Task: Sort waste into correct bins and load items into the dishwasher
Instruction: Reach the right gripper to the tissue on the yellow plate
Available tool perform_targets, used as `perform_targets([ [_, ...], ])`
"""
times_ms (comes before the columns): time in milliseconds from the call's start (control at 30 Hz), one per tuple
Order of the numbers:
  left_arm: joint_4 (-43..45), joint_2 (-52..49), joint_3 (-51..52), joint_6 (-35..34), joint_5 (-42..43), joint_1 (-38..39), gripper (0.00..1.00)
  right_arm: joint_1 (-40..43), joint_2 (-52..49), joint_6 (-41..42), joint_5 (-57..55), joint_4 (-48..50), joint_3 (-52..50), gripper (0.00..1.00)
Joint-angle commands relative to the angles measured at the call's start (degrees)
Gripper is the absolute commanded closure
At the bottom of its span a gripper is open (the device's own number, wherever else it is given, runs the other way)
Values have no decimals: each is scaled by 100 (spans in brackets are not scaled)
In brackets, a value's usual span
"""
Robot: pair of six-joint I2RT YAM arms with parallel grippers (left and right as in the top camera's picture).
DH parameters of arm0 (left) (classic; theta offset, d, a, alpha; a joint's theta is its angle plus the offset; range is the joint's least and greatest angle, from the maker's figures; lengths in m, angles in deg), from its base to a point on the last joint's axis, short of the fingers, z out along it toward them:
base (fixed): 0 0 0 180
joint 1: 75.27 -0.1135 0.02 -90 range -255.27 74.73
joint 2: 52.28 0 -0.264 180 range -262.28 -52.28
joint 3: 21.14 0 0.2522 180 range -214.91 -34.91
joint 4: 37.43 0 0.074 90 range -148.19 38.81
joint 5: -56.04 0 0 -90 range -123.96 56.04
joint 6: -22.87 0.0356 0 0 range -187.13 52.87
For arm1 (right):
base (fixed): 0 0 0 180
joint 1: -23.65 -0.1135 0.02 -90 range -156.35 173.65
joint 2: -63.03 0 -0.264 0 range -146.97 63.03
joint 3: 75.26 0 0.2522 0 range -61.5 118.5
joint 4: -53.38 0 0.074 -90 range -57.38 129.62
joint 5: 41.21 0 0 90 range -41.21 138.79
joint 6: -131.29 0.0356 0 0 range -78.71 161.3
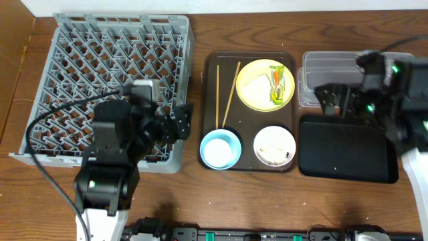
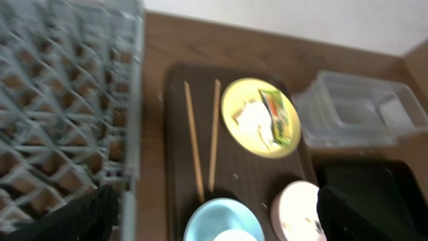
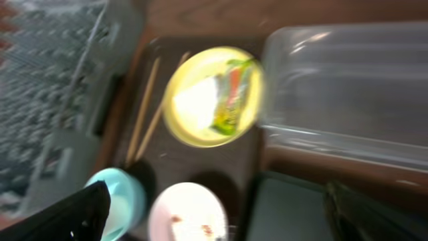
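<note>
**Inspector:** Condition of the left tool (image 1: 184,122)?

**Recorder:** Fingers stood wide apart and gripped no object. It hung over the grey dish rack (image 1: 87,53), at the rack's edge nearest the brown tray (image 1: 249,120).

**Inspector:** What lay ahead of it?

**Recorder:** Just beyond its fingertips, on the brown tray, were two chopsticks (image 2: 194,144), side by side but not quite parallel. The blue bowl (image 2: 214,214) sat ahead of it and lower down. Farther out was the yellow plate (image 2: 231,104), which carried a crumpled napkin (image 2: 251,120) and a green-and-orange wrapper (image 2: 276,119) lying against it. The white bowl (image 2: 297,211) sat towards the tool's right finger. That view was blurred, so finer detail could not be told.

**Inspector:** And the right tool (image 1: 336,102)?

**Recorder:** Likewise spread open and empty. Beneath it the clear tub (image 1: 321,67) and the black tray (image 1: 344,154) lay just beside each other on the worktop (image 1: 194,194). The tub was on the far side and the tray on the near side. The brown tray lay to its left.

**Inspector:** Contents of the white bowl?

**Recorder:** Pale crumbs (image 1: 271,155) at the bottom, seen from overhead
</note>
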Motion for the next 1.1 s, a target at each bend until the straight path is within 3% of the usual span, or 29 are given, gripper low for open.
perform_targets([
  [0,-236,-212,-179,-13,636,-35,5,-190,-739,249,1353,42,417,1],
  [233,-647,-330,-173,-13,634,-35,5,-1919,-2592,-11,-1314,-1414,2457,2],
  [433,-649,-345,-173,-13,632,-35,5,-2682,-3882,407,-2844,-789,3016,18],
  [600,-649,-356,-173,-11,632,-35,5,-2736,-4680,509,-3268,-76,3016,32],
  [867,-649,-356,-173,-11,632,-35,5,-2710,-5755,511,-3213,592,3016,34],
  [933,-649,-356,-173,-11,632,-35,5,-2712,-5864,514,-3147,586,3016,43],
  [967,-649,-356,-173,-13,632,-35,5,-2712,-5910,516,-3152,575,3016,53],
  [1067,-649,-356,-173,-11,632,-35,5,-2695,-5921,616,-3152,514,3023,97],
])
